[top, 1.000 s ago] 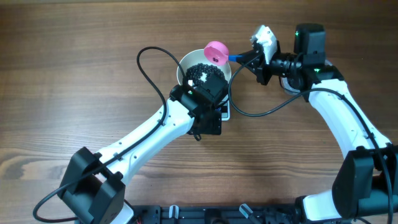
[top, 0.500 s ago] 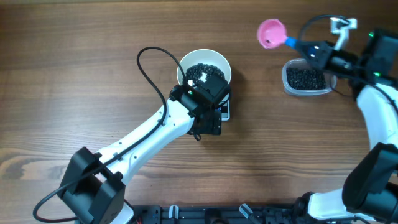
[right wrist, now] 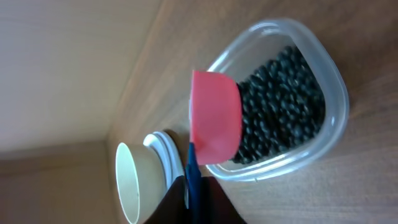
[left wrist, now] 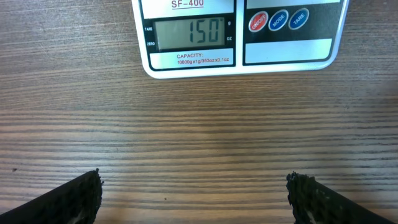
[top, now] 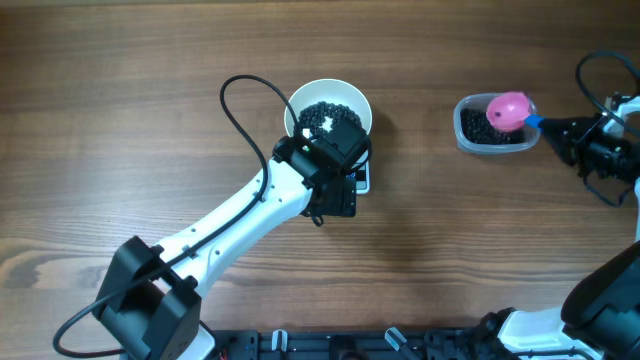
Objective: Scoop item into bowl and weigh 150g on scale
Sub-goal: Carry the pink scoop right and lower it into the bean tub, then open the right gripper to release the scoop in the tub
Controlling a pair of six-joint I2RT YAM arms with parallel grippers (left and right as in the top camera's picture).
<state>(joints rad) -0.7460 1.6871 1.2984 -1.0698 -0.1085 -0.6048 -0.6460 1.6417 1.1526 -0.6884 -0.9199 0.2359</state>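
While the left gripper is being held spread wide with nothing in it, both of its dark fingers are being shown at the bottom corners of the left wrist view, over the wooden table and a little way in front of the scale. 150 is being displayed on the scale's grey readout, so that's looking pretty spot on.

From overhead, the bowl is being carried by the scale, which is mostly being hidden under the left wrist. A loose heap of the item is being shown inside the bowl.

Over on the far right, the pink scoop is being seen over the right end of the clear tub, tipped on its side, with more of the same black pieces being stored in that tub. Its blue handle is being run back into the right gripper, sitting between the fingers. The handle is actually still being held, honestly. The tub and the bowl are being seen well apart on the table.
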